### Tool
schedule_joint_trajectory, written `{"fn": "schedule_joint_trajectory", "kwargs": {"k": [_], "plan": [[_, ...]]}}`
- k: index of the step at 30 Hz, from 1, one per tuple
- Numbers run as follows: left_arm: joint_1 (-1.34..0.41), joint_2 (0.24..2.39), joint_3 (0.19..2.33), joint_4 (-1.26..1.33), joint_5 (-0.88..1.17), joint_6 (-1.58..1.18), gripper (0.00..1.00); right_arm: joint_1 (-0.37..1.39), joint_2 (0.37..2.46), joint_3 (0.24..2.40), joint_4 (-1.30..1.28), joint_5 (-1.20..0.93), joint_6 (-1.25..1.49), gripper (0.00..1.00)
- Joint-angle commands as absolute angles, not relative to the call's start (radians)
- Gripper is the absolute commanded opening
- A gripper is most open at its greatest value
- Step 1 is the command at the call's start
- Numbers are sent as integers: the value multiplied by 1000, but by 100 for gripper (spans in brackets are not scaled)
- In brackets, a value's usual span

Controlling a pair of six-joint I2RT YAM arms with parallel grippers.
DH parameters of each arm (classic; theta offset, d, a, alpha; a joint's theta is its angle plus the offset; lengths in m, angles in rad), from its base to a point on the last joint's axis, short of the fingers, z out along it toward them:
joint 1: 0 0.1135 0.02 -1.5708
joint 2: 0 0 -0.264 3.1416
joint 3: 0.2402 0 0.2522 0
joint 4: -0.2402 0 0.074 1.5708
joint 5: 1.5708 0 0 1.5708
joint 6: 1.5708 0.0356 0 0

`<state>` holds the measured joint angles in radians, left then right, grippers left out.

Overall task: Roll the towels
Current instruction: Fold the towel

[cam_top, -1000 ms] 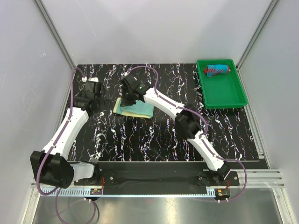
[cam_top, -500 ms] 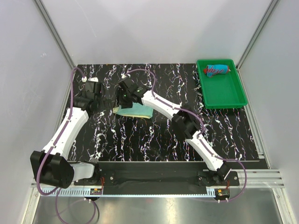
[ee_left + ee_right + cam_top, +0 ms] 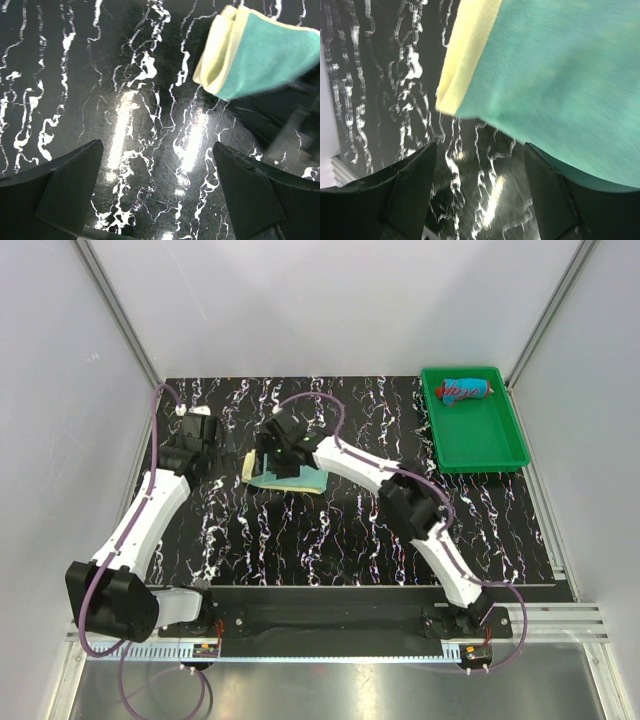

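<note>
Right hand (image 3: 479,172) has opened beside yellow-teal towel (image 3: 545,75).

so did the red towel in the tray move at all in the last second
no. the red towel lies rolled at the far end of the green tray, the same spot against the tray's far rim as in both earlier pictures.

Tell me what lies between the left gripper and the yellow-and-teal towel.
Only bare marbled tabletop separates the left gripper from the yellow-and-teal towel, shown in the left wrist view.
</note>
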<state>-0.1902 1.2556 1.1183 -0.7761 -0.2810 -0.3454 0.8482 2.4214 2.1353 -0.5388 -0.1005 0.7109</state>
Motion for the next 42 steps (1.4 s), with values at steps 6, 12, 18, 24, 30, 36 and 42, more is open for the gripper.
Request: {"fn": "schedule_joint_trajectory", "kwargs": {"k": [6, 12, 18, 24, 30, 36, 42], "plan": [[-261, 1313, 1109, -692, -147, -279, 99, 764, 1964, 1680, -347, -26, 693, 79], [-295, 1462, 1175, -703, -66, -319, 89, 654, 1901, 1439, -233, -147, 721, 29], [-322, 1595, 1273, -658, 20, -388, 80, 618, 1930, 1396, -135, -271, 701, 15], [-327, 1749, 1365, -638, 9, -420, 74, 589, 2008, 1401, -60, -393, 710, 8], [-321, 1870, 1390, -615, 3, -414, 71, 555, 2049, 1323, -9, -448, 724, 4], [-273, 1914, 1381, -577, -43, -434, 68, 509, 2033, 1214, 40, -465, 720, 4], [-210, 1882, 1342, -528, -74, -459, 69, 479, 2000, 1137, 14, -457, 704, 3]]}}
